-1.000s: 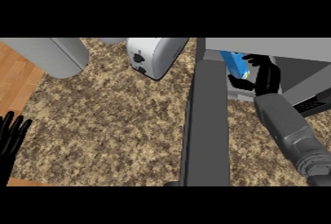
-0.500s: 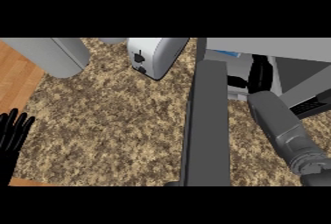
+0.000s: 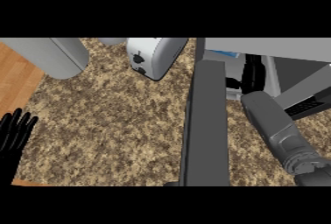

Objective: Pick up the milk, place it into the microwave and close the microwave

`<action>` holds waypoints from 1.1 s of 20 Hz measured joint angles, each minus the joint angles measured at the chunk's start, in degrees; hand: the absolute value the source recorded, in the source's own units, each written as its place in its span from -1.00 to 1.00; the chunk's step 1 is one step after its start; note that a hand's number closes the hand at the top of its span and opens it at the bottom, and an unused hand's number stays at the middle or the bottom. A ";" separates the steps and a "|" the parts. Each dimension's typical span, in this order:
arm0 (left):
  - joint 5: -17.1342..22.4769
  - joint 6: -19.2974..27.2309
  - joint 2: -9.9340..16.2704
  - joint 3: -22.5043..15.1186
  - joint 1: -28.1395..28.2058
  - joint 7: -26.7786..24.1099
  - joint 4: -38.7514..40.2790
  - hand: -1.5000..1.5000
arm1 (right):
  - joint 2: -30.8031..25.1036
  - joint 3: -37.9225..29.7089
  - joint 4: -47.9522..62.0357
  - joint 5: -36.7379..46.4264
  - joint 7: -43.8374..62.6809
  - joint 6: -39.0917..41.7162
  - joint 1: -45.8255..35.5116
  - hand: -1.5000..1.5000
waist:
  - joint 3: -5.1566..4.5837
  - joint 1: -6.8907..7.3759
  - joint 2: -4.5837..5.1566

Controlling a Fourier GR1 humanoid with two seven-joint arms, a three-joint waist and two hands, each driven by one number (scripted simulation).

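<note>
At about one o'clock the right robot hand (image 3: 252, 75) reaches inside the microwave (image 3: 271, 48); whether it pinches the milk (image 3: 226, 54), a blue sliver at the cavity's rear, I cannot tell. Pulling back carelessly could tip the carton, since the forearm fills the opening. The open door (image 3: 205, 127) stands edge-on at six o'clock, crowding the arm. The left robot hand (image 3: 14, 131) rests spread at nine o'clock. The toaster (image 3: 154, 54) sits at eleven, with bare worktop (image 3: 110, 122) between.

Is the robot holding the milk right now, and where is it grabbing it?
Cannot tell. The right hand reaches into the microwave, hiding most of the milk. The left hand holds nothing.
</note>
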 measured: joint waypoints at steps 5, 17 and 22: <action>-0.16 -0.54 0.37 0.56 0.56 -1.39 0.55 -1.00 | 0.57 -0.18 -0.40 -0.01 -0.26 0.67 0.21 -1.00 | -0.02 -0.56 -0.33; -1.71 0.95 -1.97 -0.16 3.23 -2.17 -1.97 -1.00 | 0.88 -2.95 -3.34 -2.33 -5.81 6.61 4.41 -1.00 | -0.03 -2.84 -1.37; -1.77 -0.10 -2.40 -0.45 5.64 -2.90 -3.21 -1.00 | 1.74 -4.87 -4.66 -4.29 -9.28 12.78 6.75 -1.00 | -0.07 -3.68 -1.79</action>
